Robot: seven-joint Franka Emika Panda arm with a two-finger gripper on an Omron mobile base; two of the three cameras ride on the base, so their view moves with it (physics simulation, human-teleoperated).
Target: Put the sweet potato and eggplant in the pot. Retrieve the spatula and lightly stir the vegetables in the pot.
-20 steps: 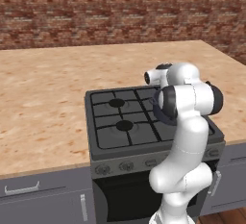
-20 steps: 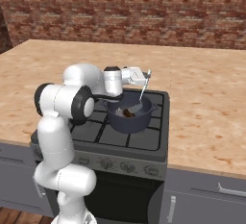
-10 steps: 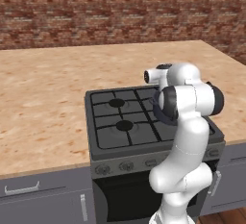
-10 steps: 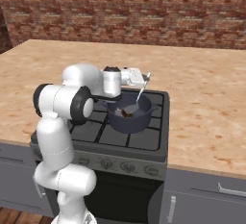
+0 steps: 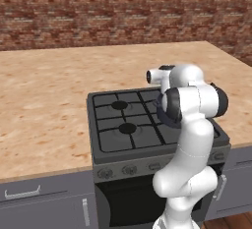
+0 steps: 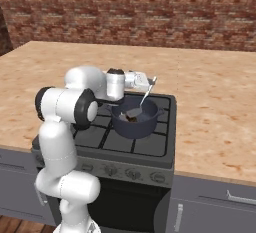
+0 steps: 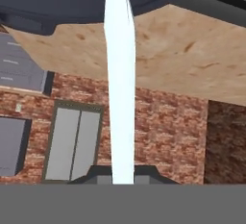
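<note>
Pot (image 6: 135,123): round, deep, dark blue-grey, sitting on the stove's front right burner, seen from the right base camera.
Counter (image 6: 215,102): speckled tan, running either side of the stove, brick wall behind.
Stove (image 5: 123,125): black gas hob set into the counter; two left burners bare.
My jaws (image 6: 148,82): pressed tight on the spatula's handle, above the pot's far rim.
Spatula (image 6: 141,102): pale, slanting down, its blade inside the pot.
Pot contents: small dark brownish lumps at the bottom; I cannot tell which vegetable.
</note>
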